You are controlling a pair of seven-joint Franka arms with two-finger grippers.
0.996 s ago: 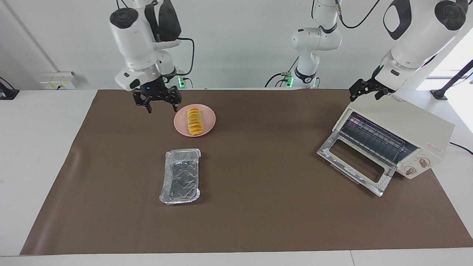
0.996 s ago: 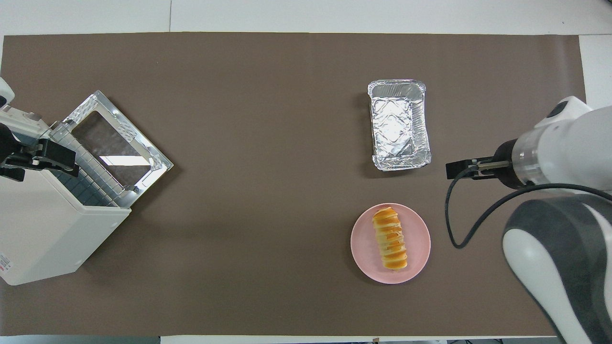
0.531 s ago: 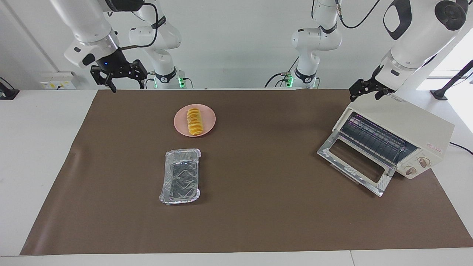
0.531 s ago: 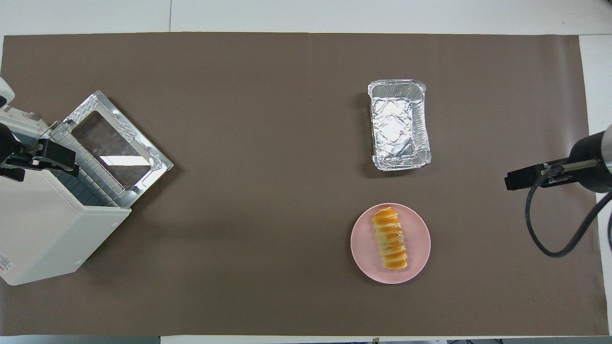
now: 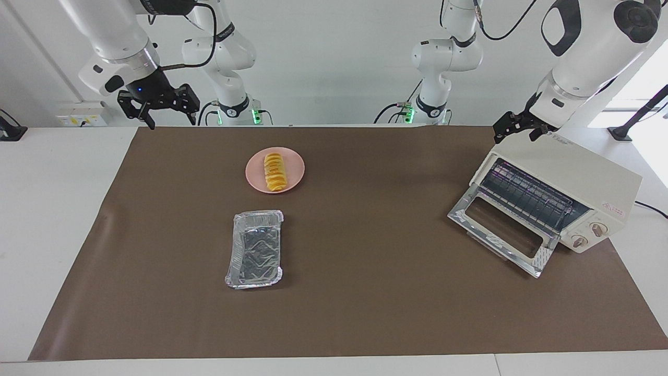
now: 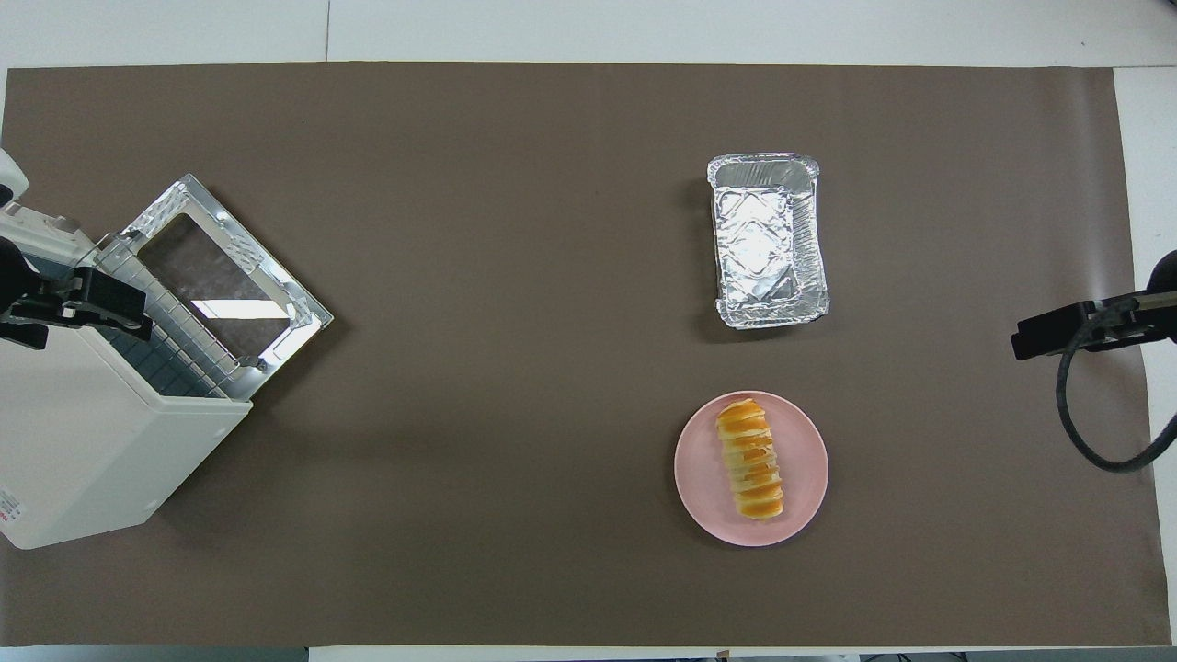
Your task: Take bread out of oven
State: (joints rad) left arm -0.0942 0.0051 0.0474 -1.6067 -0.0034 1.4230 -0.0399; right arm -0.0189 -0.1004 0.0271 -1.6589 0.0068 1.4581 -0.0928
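Observation:
The bread, a ridged golden loaf, lies on a pink plate on the brown mat, outside the oven. At the left arm's end of the table stands the cream oven with its glass door dropped open and its wire rack bare. My left gripper hangs open and empty over the oven's open front. My right gripper is raised, open and empty, near the middle of the mat's edge at the right arm's end.
An empty silver foil tray lies on the mat, farther from the robots than the plate. The brown mat covers most of the white table.
My right gripper has lifted away from beside the plate and swung out toward the right arm's end of the table. The left arm, bread and oven have not moved.

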